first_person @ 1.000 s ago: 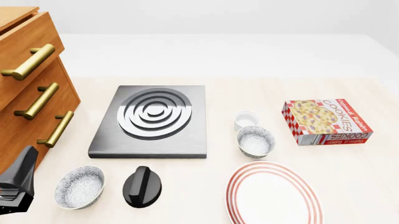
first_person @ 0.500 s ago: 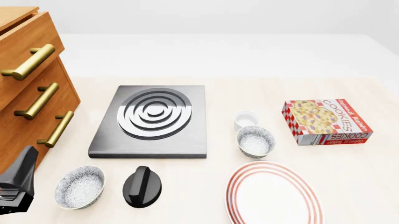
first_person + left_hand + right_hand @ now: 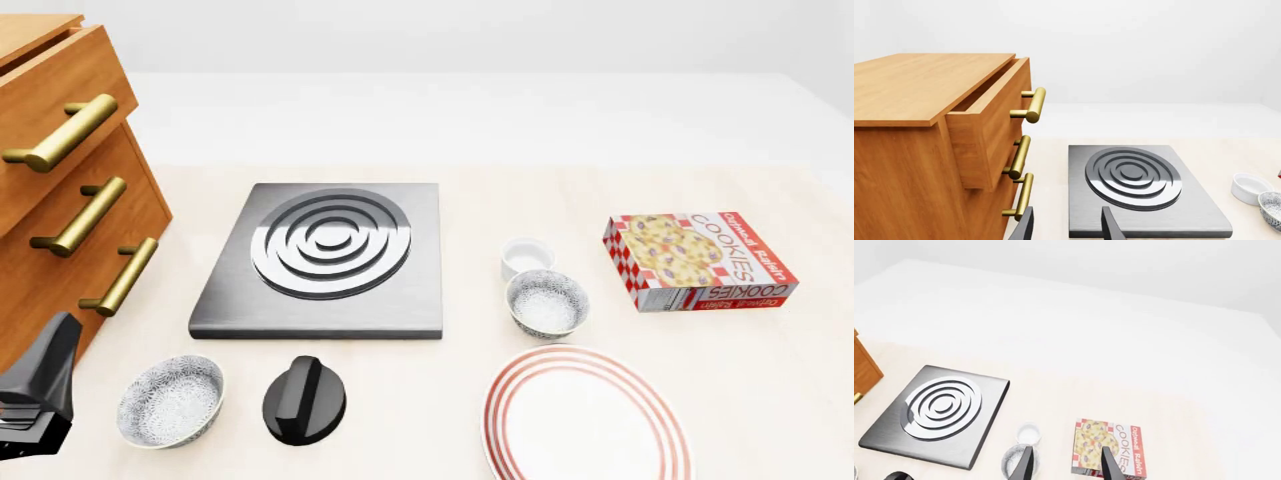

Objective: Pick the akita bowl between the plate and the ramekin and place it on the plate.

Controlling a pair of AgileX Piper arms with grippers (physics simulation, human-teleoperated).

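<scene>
The akita bowl [image 3: 547, 303], speckled grey and white, sits between the small white ramekin [image 3: 527, 257] behind it and the red-ringed plate [image 3: 505, 410] in front. The right wrist view looks down on the bowl [image 3: 1015, 460] and ramekin [image 3: 1029, 434] from well above; my right gripper [image 3: 1064, 467] is open and holds nothing. In the left wrist view my left gripper [image 3: 1066, 227] is also open and empty, low beside the drawers, with the ramekin [image 3: 1251, 187] and bowl [image 3: 1273, 210] at the picture's edge. The front view shows only a black part of my left arm [image 3: 38, 395].
A second speckled bowl [image 3: 170, 400] and a black knob [image 3: 304, 400] lie near the front left. A grey burner slab [image 3: 327, 255] sits mid-table, a cookies box [image 3: 701, 260] to the right, and a wooden drawer cabinet [image 3: 67, 190] at the left with its top drawer ajar.
</scene>
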